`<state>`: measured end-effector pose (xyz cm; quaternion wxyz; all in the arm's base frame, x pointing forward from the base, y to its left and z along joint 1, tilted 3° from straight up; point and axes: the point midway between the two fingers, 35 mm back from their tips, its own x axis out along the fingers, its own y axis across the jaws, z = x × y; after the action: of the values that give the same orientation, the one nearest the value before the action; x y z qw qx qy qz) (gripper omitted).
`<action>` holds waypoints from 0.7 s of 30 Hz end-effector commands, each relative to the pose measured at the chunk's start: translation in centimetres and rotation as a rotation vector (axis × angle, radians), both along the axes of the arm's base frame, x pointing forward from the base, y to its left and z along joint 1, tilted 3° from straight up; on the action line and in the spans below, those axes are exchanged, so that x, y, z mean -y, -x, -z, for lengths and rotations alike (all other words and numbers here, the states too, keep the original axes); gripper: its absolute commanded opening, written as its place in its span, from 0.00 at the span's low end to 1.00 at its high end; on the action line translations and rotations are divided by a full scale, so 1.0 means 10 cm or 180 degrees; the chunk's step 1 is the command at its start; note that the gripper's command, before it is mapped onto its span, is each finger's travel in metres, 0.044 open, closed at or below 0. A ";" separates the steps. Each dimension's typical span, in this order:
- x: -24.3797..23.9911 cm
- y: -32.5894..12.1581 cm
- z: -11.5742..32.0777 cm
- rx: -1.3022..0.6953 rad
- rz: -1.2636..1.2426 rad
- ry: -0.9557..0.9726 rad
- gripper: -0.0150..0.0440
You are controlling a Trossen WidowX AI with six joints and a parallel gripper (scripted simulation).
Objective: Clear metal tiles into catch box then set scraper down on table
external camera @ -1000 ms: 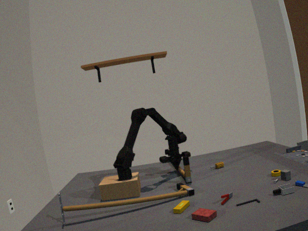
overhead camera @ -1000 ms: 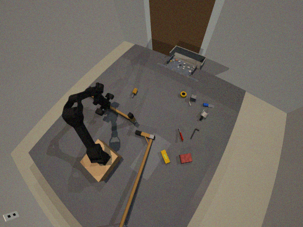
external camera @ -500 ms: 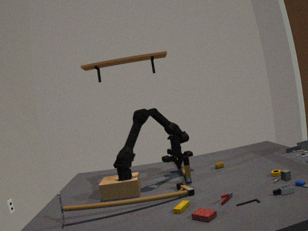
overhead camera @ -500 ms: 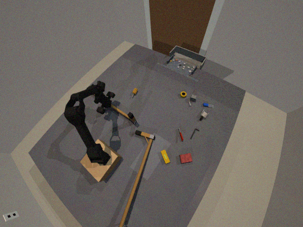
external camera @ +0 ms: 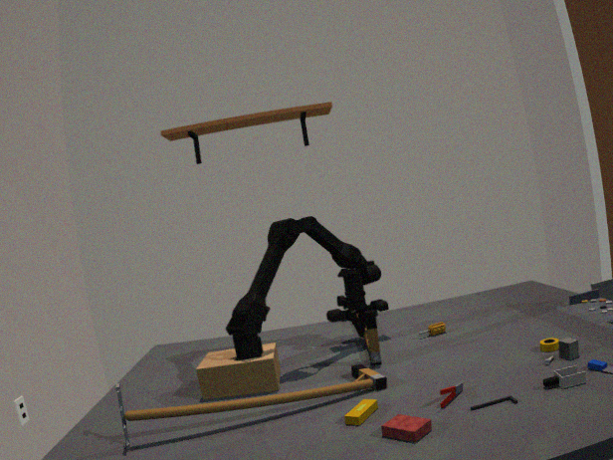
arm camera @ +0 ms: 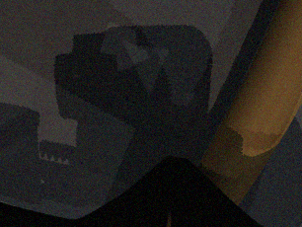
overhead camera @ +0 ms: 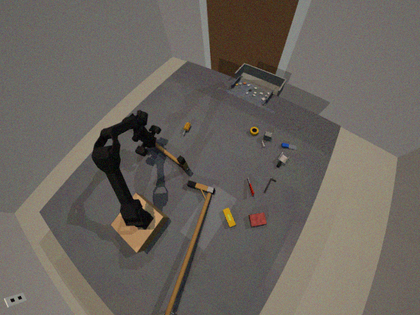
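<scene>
The long scraper (overhead camera: pixel 192 238) (external camera: pixel 249 402) lies flat on the table, its grey head at the near edge and its other end toward the middle. My gripper (overhead camera: pixel 151 142) (external camera: pixel 362 324) is shut, low over the table, left of that other end. A short wooden-handled tool (overhead camera: pixel 170 156) (external camera: pixel 372 344) (arm camera: pixel 266 99) lies with its handle end against my fingers; I see nothing between them. Several small metal tiles (overhead camera: pixel 253 89) (external camera: pixel 599 305) lie on the steel bench plate (overhead camera: pixel 238 93) in front of the grey catch box (overhead camera: pixel 260 73) at the far end.
The arm stands on a wooden block (overhead camera: pixel 136 236) (external camera: pixel 239 373). On the table are a small yellow-handled tool (overhead camera: pixel 187 127), a yellow roll (overhead camera: pixel 254 130), a grey cube (overhead camera: pixel 268 136), a blue piece (overhead camera: pixel 286 145), red-handled pliers, a hex key (overhead camera: pixel 269 185), a yellow block (overhead camera: pixel 229 217) and a red block (overhead camera: pixel 258 219).
</scene>
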<state>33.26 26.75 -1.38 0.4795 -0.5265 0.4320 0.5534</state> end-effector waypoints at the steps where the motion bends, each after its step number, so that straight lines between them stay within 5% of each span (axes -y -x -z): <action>1: 0.01 -0.04 0.05 -0.0010 -0.0011 0.0016 0.25; 21: 0.02 -0.06 -0.56 0.0004 -0.0001 -0.0002 0.25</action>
<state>33.95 26.62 3.37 0.4819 -0.5257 0.4320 0.5520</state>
